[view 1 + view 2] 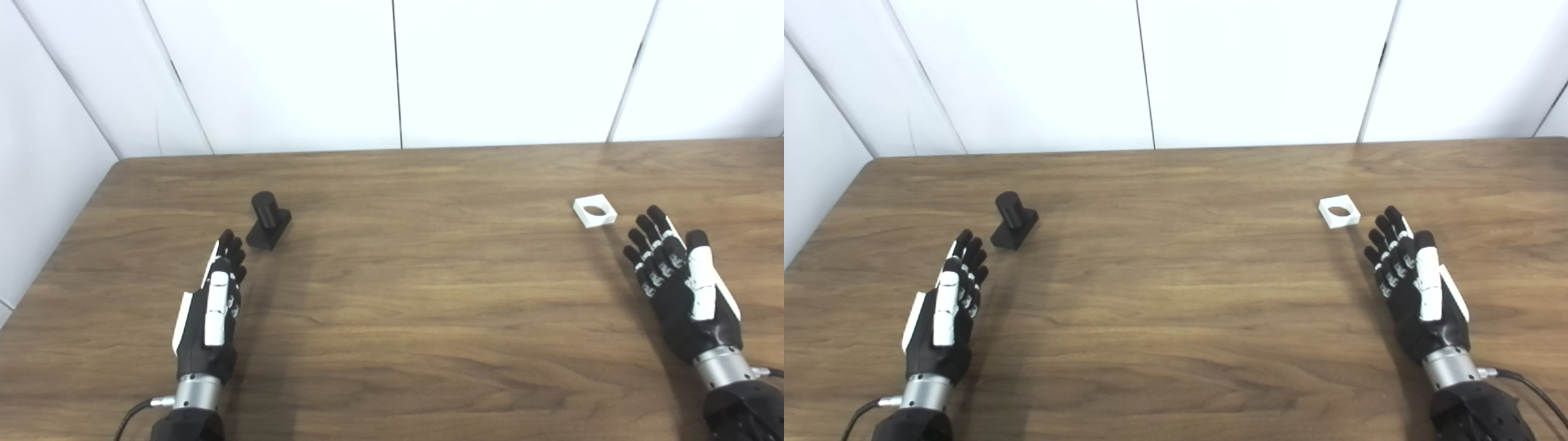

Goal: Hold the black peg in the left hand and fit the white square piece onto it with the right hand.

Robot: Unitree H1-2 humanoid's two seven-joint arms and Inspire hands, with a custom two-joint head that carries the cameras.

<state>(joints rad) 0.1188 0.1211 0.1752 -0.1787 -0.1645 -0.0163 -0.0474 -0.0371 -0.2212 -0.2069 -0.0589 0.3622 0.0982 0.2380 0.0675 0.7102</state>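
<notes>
The left hand (211, 306) hovers low over the tabletop (416, 294) near its left edge, empty, with its fingers (231, 248) stretched out straight and slightly apart, pointing toward the far edge. It is turned edge-on, the thumb side uppermost. Just beyond its fingertips, and a little toward the middle of the tabletop, stands the peg (268, 220): a black round post on a black block base, with the post pointing straight up. The fingertips are near the base but do not touch it.

The right hand (680, 288) sits near the right edge, about as far from the near edge as the left one. It too holds nothing; its fingers (649, 245) are extended and spread, angled toward the far edge and a little leftward, with the thumb lying along the side nearer the right edge. Just past its fingertips, toward the far edge, the square (595, 211) lies flat on the wood, white, with a round hole through its middle. A narrow strip of bare wood separates it from the fingertips.

Peg and square are well apart, one on each side of the tabletop. White wall panels (392, 73) stand behind the far edge and along the left edge.
</notes>
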